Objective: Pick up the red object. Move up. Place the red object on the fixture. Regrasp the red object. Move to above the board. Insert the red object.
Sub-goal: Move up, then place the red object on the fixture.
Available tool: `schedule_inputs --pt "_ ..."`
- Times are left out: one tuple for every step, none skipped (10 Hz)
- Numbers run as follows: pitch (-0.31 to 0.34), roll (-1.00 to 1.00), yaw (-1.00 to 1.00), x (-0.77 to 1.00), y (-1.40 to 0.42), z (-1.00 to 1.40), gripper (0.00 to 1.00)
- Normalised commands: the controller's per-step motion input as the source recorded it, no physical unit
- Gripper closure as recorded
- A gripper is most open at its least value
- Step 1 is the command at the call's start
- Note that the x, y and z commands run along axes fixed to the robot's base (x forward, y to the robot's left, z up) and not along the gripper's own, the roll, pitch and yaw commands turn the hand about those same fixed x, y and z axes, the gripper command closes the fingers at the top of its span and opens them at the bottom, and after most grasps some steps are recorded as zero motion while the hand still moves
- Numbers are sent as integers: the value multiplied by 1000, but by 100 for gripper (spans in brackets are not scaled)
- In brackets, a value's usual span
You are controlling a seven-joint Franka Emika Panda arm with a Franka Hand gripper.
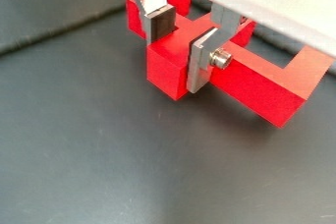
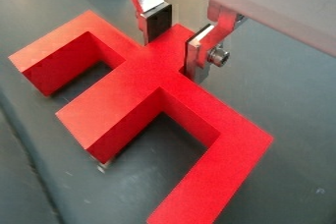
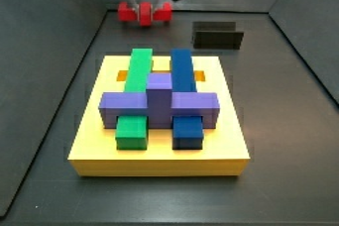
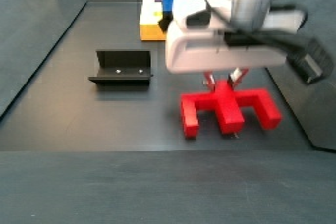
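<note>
The red object (image 2: 125, 105) is held just above the dark floor, its legs and centre stub showing in both wrist views (image 1: 269, 88). My gripper (image 2: 176, 49) is closed on it, one finger on each side of the bar where the stub joins, and the plates rest against the red sides (image 1: 182, 49). In a side view the red object (image 4: 231, 108) sits under the white gripper body (image 4: 230, 79); another side view shows it (image 3: 146, 13) at the far end of the floor. The fixture (image 3: 219, 36) stands apart, with nothing on it (image 4: 121, 68). The board (image 3: 93, 143) is nearer the camera.
The yellow board carries green (image 3: 137, 71), blue (image 3: 181, 71) and purple (image 3: 159, 99) blocks. Grey walls (image 3: 298, 61) ring the floor. In a side view the board (image 4: 151, 24) lies behind the gripper, and the fixture stands to the left of the red object.
</note>
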Motion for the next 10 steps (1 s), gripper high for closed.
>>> schedule_inputs --pt "18 39 -73 -63 55 618 100" --pt "4 83 -43 -47 20 314 100" --pt "0 0 0 0 17 0 100" --pt "23 0 0 26 0 0 100" --pt "163 -83 -34 317 0 0 100" --pt "183 -280 0 443 -177 97 100" --pt "234 -240 74 469 -434 240 100" --pt "323 -220 0 614 -554 349 100" --pt "377 -417 0 760 -311 114 100" --pt "391 -563 0 900 -249 89 100"
